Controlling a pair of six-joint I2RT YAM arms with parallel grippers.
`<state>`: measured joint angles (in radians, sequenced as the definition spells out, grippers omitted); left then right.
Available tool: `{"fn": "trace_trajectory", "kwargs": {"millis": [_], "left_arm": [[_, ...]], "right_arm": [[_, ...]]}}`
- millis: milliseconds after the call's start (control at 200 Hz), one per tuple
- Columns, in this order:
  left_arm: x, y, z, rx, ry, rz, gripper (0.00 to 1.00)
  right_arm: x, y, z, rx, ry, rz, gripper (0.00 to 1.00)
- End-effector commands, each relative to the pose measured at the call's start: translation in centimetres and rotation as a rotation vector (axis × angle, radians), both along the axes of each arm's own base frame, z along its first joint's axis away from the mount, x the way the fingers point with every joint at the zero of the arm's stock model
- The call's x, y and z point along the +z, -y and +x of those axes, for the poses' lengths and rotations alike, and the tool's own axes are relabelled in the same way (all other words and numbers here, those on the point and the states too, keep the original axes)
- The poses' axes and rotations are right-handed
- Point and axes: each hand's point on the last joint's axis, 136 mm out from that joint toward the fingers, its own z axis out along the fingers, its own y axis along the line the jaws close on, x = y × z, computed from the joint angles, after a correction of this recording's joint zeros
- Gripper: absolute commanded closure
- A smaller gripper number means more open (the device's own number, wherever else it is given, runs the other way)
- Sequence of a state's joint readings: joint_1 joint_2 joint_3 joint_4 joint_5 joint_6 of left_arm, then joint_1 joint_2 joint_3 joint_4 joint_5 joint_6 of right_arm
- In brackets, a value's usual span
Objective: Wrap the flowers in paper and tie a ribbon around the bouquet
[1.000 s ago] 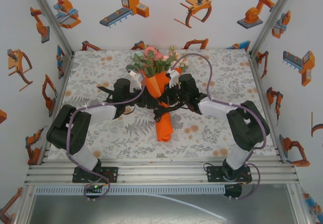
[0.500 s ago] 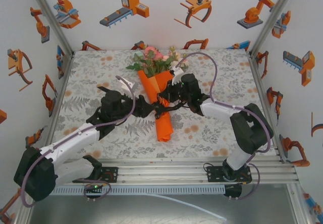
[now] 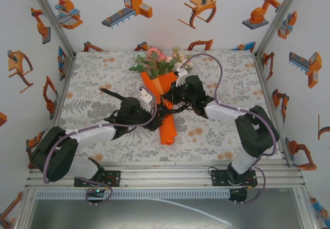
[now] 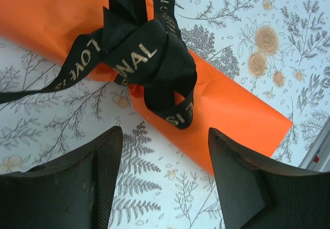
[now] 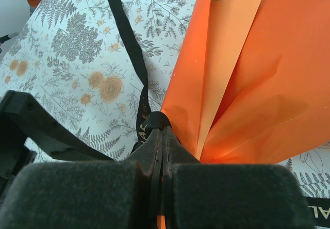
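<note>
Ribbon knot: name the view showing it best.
Left wrist: the ribbon knot sits large on the paper, lettering readable. Top view: a small dark patch between the arms. Right wrist: one ribbon strand reaching the shut fingers.

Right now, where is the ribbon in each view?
Top external: ribbon crosses the middle of the orange paper.
Left wrist: ribbon knot, upper centre, on the paper.
Right wrist: ribbon strand from upper left down into the shut right end effector.
Shared landmark: the orange paper.
</note>
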<state>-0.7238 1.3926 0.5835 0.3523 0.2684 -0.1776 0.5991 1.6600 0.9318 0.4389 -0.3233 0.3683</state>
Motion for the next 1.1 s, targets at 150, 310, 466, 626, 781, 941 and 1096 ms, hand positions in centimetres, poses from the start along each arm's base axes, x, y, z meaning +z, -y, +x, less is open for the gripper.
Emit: {"fn": "trace_trajectory", "kwargs": {"millis": [150,310,466,626,781,941,1096], "left_arm": [[1.7,2.1,1.5,-0.022,0.058,-0.074,0.40],[2.0,1.7,1.9,0.013,0.072,-0.070,0.65],[3.2,0.8,1.8,0.046,0.089,-0.079,0.97],[4.7,-1.5,2.0,0.139,0.089,-0.087,1.00],[5.1,-3.8,2.3,0.231,0.066,-0.072,1.00],[5.2,-5.9,2.9,0.326,0.044,-0.060,1.00],[4.2,-7.7,3.6,0.415,0.009,-0.022,1.00]], "right_arm": [[1.4,-0.2,-0.2,-0.004,0.029,0.024,1.00],[1.3,-0.2,-0.1,-0.009,0.024,0.018,1.00],[0.9,0.6,0.3,-0.053,0.018,-0.023,1.00],[0.1,2.9,0.9,-0.167,0.011,-0.102,1.00],[-0.8,5.0,1.1,-0.263,0.002,-0.162,1.00],[-1.4,6.4,1.1,-0.325,-0.012,-0.194,1.00],[-1.5,7.9,1.4,-0.394,-0.019,-0.223,1.00]]}}
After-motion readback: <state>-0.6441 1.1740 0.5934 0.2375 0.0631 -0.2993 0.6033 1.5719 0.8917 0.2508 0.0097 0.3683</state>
